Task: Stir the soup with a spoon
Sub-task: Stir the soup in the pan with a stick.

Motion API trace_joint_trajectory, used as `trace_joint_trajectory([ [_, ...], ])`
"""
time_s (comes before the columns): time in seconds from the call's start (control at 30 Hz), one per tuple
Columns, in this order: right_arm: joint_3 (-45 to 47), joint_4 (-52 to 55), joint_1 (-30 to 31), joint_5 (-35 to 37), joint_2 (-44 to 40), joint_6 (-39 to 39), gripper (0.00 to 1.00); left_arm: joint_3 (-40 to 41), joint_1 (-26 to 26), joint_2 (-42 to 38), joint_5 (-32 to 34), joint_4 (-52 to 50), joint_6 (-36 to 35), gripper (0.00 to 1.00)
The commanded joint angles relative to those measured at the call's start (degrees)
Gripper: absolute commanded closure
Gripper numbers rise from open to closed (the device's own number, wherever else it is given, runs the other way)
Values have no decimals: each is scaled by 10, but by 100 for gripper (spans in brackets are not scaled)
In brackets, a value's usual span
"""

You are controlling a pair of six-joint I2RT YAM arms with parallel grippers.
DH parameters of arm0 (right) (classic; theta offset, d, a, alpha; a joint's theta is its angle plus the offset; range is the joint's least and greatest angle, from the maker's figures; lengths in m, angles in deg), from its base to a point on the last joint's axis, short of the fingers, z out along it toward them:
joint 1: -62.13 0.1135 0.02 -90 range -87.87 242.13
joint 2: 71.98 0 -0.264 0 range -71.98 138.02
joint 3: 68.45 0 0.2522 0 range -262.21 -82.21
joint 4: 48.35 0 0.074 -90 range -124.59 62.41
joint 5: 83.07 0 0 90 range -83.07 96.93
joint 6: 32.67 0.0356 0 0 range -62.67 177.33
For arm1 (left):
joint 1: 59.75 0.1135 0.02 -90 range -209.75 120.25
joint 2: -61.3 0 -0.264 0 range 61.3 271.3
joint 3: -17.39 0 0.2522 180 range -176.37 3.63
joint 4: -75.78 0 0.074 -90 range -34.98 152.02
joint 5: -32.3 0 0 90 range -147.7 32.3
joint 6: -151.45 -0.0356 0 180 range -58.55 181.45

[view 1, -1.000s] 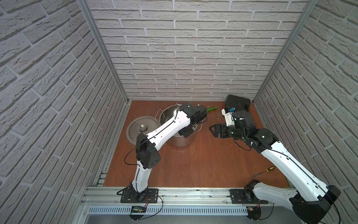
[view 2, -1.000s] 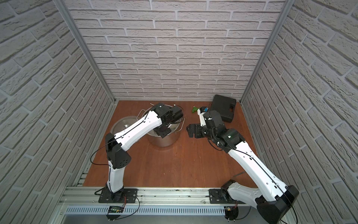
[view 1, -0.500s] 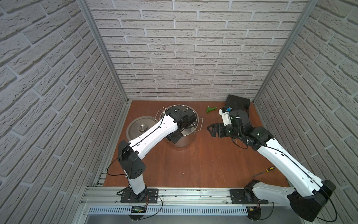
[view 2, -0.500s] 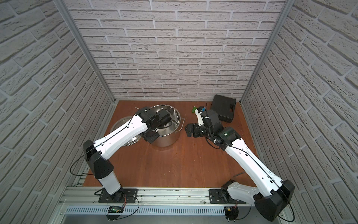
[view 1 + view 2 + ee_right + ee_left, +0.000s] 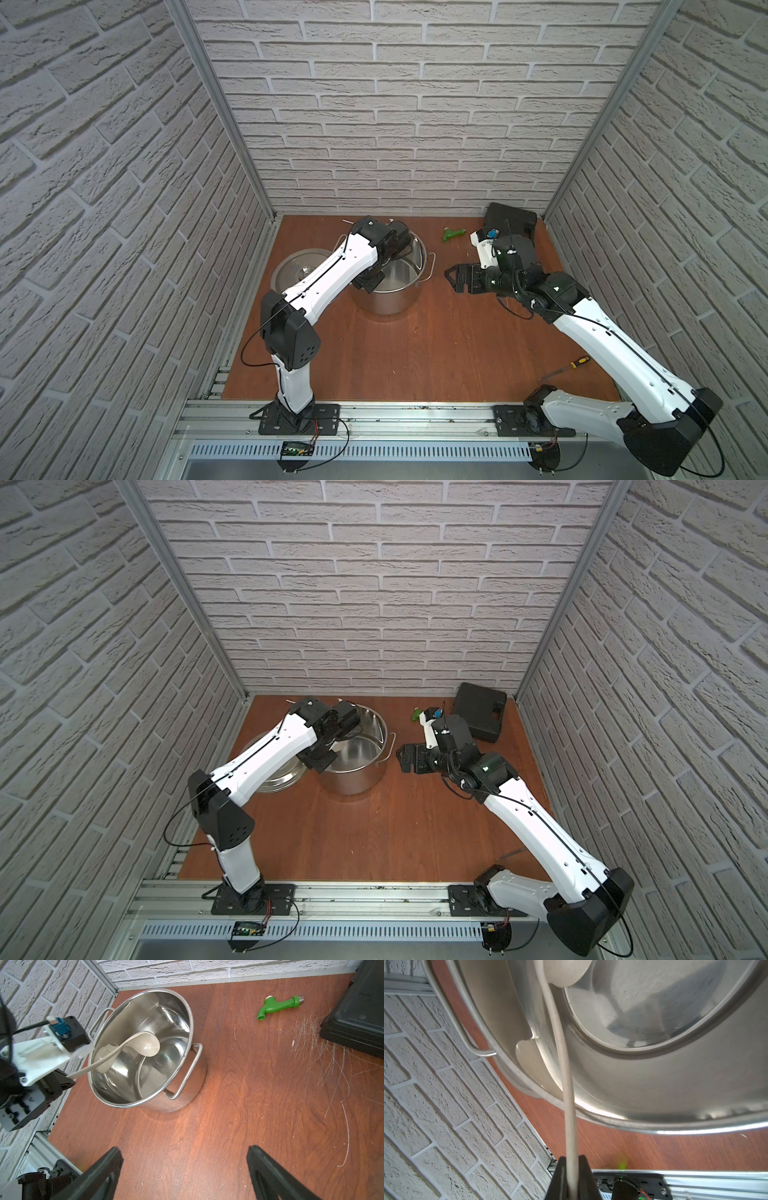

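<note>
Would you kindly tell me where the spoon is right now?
In the right wrist view the spoon is held in the pot, at the table's back left; its handle runs over the rim to the left fingers.

White-shelled left arm (image 5: 328, 272) and right arm (image 5: 615, 345), black joint housings (image 5: 293, 338) dotted with small holes, thin black cables (image 5: 243, 357) looping alongside, right gripper (image 5: 184, 1148) with black wedge-shaped fingers (image 5: 270, 1174).
</note>
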Motion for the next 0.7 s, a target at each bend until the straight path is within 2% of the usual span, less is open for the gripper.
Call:
trace_joint_trajectory([
  [0.0, 6, -6, 5, -11, -7, -9, 3, -44, -7, 29, -2, 2, -9, 100],
  [0.27, 21, -7, 5, -58, -5, -35, 3, -89, -57, 59, -35, -16, -4, 100],
  [0.4, 33, -20, 5, -64, -4, -34, 3, -64, -79, 42, -39, -35, 14, 100],
  [0.67, 12, -31, 5, -91, 30, -29, 3, 14, -68, -28, -7, -72, 51, 100],
])
